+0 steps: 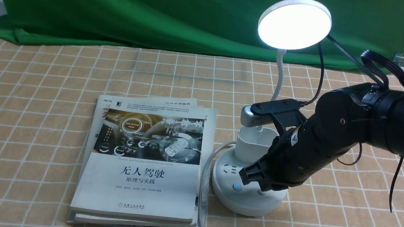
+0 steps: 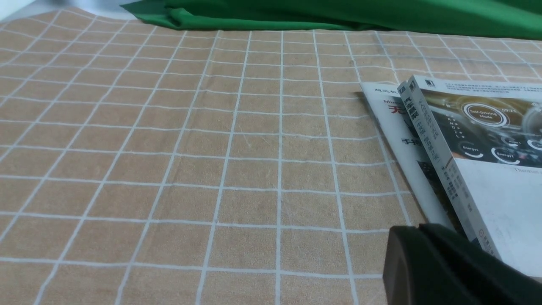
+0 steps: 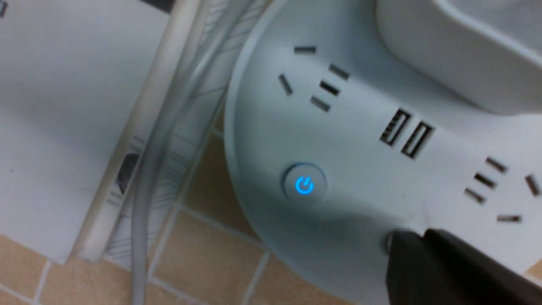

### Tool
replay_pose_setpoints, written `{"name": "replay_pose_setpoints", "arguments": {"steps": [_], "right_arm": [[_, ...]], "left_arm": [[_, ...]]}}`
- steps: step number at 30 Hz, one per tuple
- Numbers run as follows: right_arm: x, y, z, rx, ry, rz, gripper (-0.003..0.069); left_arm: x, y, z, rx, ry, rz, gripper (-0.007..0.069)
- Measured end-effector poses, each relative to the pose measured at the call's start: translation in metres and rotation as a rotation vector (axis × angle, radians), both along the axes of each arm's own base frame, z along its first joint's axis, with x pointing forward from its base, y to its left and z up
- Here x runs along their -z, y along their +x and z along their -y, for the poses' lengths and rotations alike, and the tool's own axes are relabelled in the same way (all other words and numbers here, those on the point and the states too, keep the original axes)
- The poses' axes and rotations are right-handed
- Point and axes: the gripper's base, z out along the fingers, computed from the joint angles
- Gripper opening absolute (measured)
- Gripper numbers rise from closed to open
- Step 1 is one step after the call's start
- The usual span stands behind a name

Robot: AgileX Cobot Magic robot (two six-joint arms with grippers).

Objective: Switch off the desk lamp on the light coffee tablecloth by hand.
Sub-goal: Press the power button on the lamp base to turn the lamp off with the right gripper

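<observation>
You have the light coffee tablecloth carrying the desk lamp right of the books. Its head is lit, so it is not yet switched off. The right gripper, fingers pressed together for poking, angles down onto the base, just right of the glowing blue power button.

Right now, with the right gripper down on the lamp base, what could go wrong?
1. The right gripper sits beside the lit blue button, not on it; a press here may leave the head lit.
2. Socket slots lie near the tip; a slip could jab one.
3. The camera bar crowds the neck and could tip the lamp.
</observation>
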Motion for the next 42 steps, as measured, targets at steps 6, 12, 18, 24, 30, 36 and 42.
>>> {"name": "replay_pose_setpoints", "arguments": {"steps": [6, 12, 18, 24, 30, 36, 42], "right_arm": [[0.012, 0.003, -0.002, 0.003, -0.012, -0.021, 0.0036], [0.021, 0.008, -0.004, 0.003, -0.032, -0.047, 0.0036], [0.016, 0.006, -0.003, 0.0, -0.03, -0.037, 0.0036], [-0.006, 0.0, 0.002, -0.001, -0.002, 0.01, 0.0038], [-0.004, 0.0, 0.002, -0.001, -0.008, 0.0, 0.0039], [0.018, 0.003, -0.001, -0.001, -0.04, -0.05, 0.0039], [0.02, 0.006, -0.003, 0.002, -0.035, -0.046, 0.0039]], "left_arm": [[0.0, 0.0, 0.0, 0.0, 0.0, 0.0, 0.0004], [0.0, 0.0, 0.0, 0.0, 0.0, 0.0, 0.0004], [0.0, 0.0, 0.0, 0.0, 0.0, 0.0, 0.0004], [0.0, 0.0, 0.0, 0.0, 0.0, 0.0, 0.0004], [0.0, 0.0, 0.0, 0.0, 0.0, 0.0, 0.0004], [0.0, 0.0, 0.0, 0.0, 0.0, 0.0, 0.0004], [0.0, 0.0, 0.0, 0.0, 0.0, 0.0, 0.0004]]}}
